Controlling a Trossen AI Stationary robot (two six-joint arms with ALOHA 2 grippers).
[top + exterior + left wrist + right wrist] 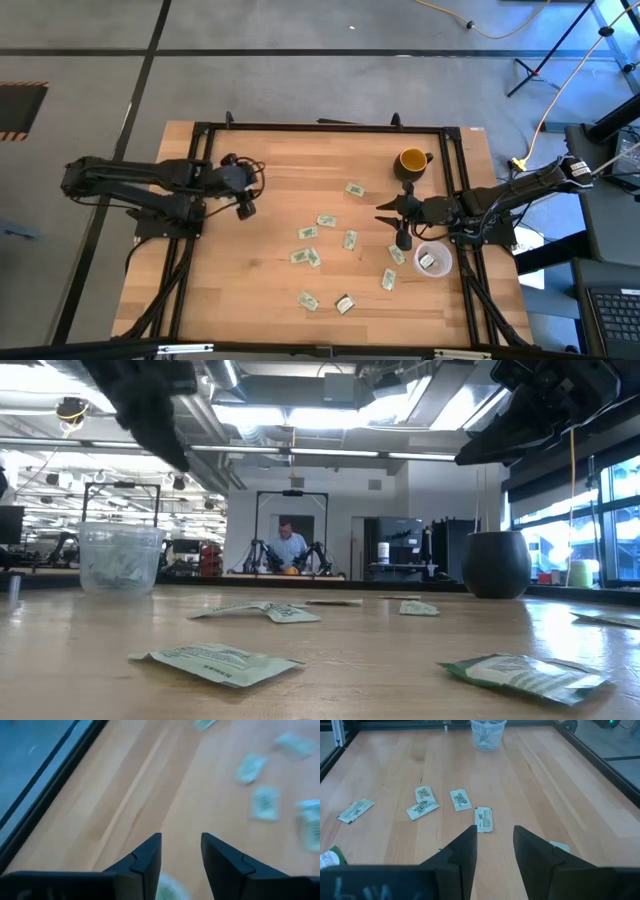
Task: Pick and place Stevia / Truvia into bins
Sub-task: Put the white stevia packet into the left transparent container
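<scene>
Beside the right gripper (pixel 398 222), fingers apart, a clear cup (pixel 433 261) holds packets; far cup (pixel 488 734) also holds some; left gripper (pixel 246 200) apart, empty

I count about ten pale green-and-white packets (pixel 308 233) lying flat, scattered over the worktop's (pixel 260 270) middle and right. One clear cup (pixel 433 261) stands upright near the right edge with packets inside. The second clear cup (pixel 488 733), also upright and holding packets, stands at the left side.
</scene>
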